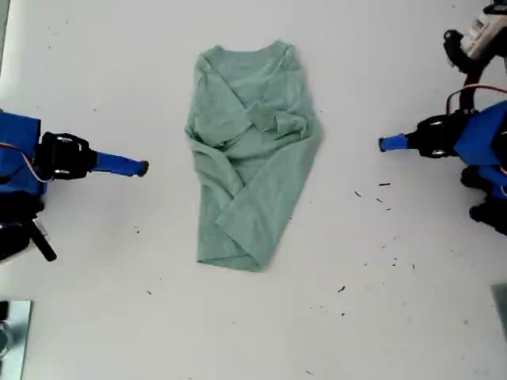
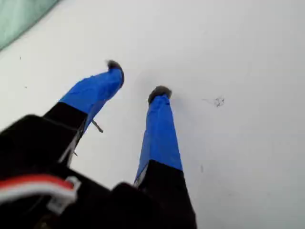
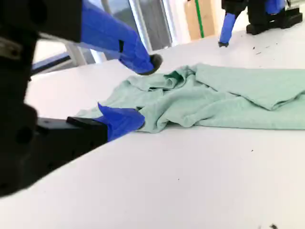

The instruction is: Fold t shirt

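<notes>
The pale green t shirt (image 1: pixel 253 158) lies on the white table (image 1: pixel 380 317) in the middle of the exterior view, neckline toward the top, both sides folded inward and sleeves bunched across the chest. My first gripper (image 1: pixel 386 144) is at the exterior view's right, well apart from the shirt. In its wrist view it (image 2: pixel 137 80) is open over bare table, with only a shirt edge (image 2: pixel 19 14) showing. My second gripper (image 1: pixel 139 167) is at the exterior view's left, a short way from the shirt. It (image 3: pixel 140 90) is open, and the shirt (image 3: pixel 228 95) lies just beyond its fingertips.
Small dark specks (image 1: pixel 371 194) dot the table toward the exterior view's right. A metal object (image 1: pixel 12 332) shows at that view's bottom left edge. Cables (image 1: pixel 467 91) run over the arm at the upper right.
</notes>
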You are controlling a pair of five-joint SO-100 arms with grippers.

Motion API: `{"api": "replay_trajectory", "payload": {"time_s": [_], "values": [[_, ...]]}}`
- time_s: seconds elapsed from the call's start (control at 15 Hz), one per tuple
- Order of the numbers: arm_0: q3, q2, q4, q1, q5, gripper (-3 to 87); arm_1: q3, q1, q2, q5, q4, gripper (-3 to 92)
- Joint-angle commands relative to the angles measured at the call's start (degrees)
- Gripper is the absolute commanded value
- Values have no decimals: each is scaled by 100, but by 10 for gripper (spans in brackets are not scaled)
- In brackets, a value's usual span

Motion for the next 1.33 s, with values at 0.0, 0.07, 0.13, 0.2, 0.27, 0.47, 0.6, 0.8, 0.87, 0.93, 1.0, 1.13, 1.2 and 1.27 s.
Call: {"api": "replay_trajectory", "payload": {"time_s": [0.0,0.07,0.13,0.2,0.27,0.47,0.6,0.8,0.87,0.93,1.0,1.13,1.2,1.27], "values": [[70,44,-114,-62,123,142,237,413,88,316,62,141],[70,44,-114,-141,132,140,237,316,88,1230,70,143],[62,44,-97,-360,105,143,237,-360,88,1960,70,143],[-70,44,-35,-369,-519,150,237,-1222,88,2944,70,143],[-88,44,18,-88,-976,152,237,-1687,88,3032,70,140],[-141,44,-35,510,-1600,3,114,-2268,105,3621,-272,25],[-211,44,26,650,-1670,-1,0,-2514,105,3428,-1020,25],[-835,-123,-158,905,-1995,-2,-1037,-2979,-413,3533,-1028,25],[-1354,-686,-132,958,-2153,-2,-1846,-3032,-1477,3428,-1046,25],[-1942,-1433,-149,1037,-2259,-2,-2865,-3076,-2839,3261,-1055,25],[-2549,-2118,-185,1151,-2268,-2,-4017,-3155,-4113,3076,-1011,25],[-4096,-3806,158,1415,-2540,-2,-6434,-3375,-6398,2918,-396,25],[-5142,-4834,580,1591,-2681,-2,-7726,-3516,-7471,2927,158,25],[-6302,-5862,1081,1740,-2716,-2,-9044,-3665,-8473,2909,765,25]]}}
